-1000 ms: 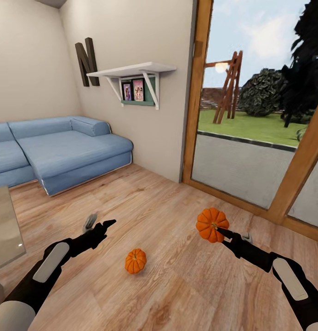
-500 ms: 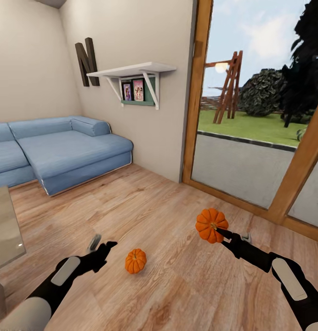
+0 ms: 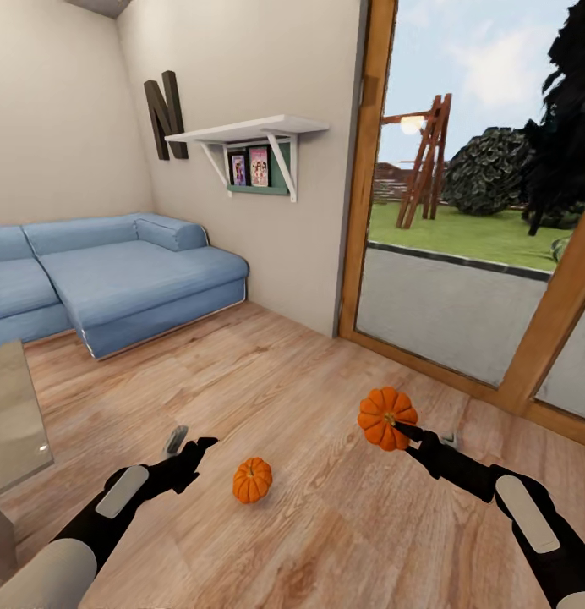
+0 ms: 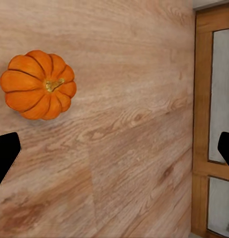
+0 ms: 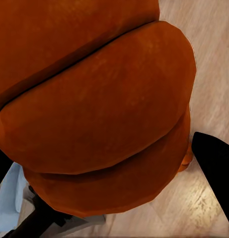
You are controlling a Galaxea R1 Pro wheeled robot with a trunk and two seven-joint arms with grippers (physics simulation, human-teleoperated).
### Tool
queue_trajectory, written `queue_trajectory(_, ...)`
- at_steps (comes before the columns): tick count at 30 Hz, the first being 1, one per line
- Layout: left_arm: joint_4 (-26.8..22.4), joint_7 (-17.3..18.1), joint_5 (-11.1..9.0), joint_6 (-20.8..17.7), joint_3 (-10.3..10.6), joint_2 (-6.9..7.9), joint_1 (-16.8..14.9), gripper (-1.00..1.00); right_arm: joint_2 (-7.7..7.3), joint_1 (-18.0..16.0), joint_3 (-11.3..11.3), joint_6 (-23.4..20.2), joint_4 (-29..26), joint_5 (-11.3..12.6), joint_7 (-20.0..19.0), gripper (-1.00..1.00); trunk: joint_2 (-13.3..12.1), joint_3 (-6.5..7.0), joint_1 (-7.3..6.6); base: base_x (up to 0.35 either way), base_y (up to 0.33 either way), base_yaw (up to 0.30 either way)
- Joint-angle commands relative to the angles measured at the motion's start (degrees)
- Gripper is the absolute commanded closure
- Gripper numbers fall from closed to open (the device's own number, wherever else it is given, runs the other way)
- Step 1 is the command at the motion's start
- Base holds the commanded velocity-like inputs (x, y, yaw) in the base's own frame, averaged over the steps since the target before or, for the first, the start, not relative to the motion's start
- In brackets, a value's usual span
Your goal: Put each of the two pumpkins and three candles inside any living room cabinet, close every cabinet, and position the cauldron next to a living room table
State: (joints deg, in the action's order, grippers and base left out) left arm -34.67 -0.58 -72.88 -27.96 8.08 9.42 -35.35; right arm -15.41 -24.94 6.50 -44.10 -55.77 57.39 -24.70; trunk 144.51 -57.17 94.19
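Observation:
One orange ribbed pumpkin (image 3: 388,418) (image 5: 94,99) is held off the floor with my right gripper (image 3: 402,433) shut on it. A second pumpkin (image 3: 252,480) (image 4: 38,84) lies on the wooden floor between my arms. To its left my left gripper (image 3: 191,447) hangs low over the floor, open and apart from it; its two black fingertips (image 4: 5,156) stand at the edges of the left wrist view with bare floor between them. The coffee table (image 3: 13,419) with a pale glass top is at the left edge. Candles, cabinet and cauldron are out of view.
A blue corner sofa (image 3: 115,279) stands at the back left. A white wall shelf (image 3: 250,131) hangs beside a tall wood-framed glass door (image 3: 461,279) on the right. Bare wooden floor (image 3: 326,524) lies around the fallen pumpkin.
My left arm has dropped lower and closer to the floor pumpkin. The right gripper keeps its pumpkin almost still. The head view has shifted slightly.

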Motion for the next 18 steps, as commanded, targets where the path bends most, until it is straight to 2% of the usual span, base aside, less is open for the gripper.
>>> queue_trajectory(1, -0.1, 0.0, -0.3, 0.0, 0.3, 0.06, -0.1, -1.0, 0.05, 0.0, 0.1, -0.5, 0.0, 0.3, 0.4, 1.0, 0.0, -0.02, -0.01, 0.0, 0.0, 0.207)
queue_trajectory(9, 0.2, 0.0, -0.3, 0.0, 0.3, 0.07, -0.1, -1.0, 0.11, 0.0, 0.1, -0.5, 0.0, 0.4, 0.9, 1.0, 0.0, 0.3, -0.01, 0.042, -0.012, 0.252)
queue_trajectory(13, 0.3, 0.1, -0.3, -0.1, 0.3, 0.07, -0.1, -1.0, 0.12, 0.0, 0.1, -0.5, 0.0, 0.4, 1.0, 1.0, 0.0, 0.44, -0.01, 0.049, -0.179, 0.243)
queue_trajectory(18, 0.2, 0.1, -0.3, -0.1, 0.3, 0.07, -0.1, -1.0, 0.12, 0.0, 0.1, -0.5, -0.1, 0.4, 1.0, 1.0, 0.0, 0.5, -0.01, 0.173, -0.218, 0.082)
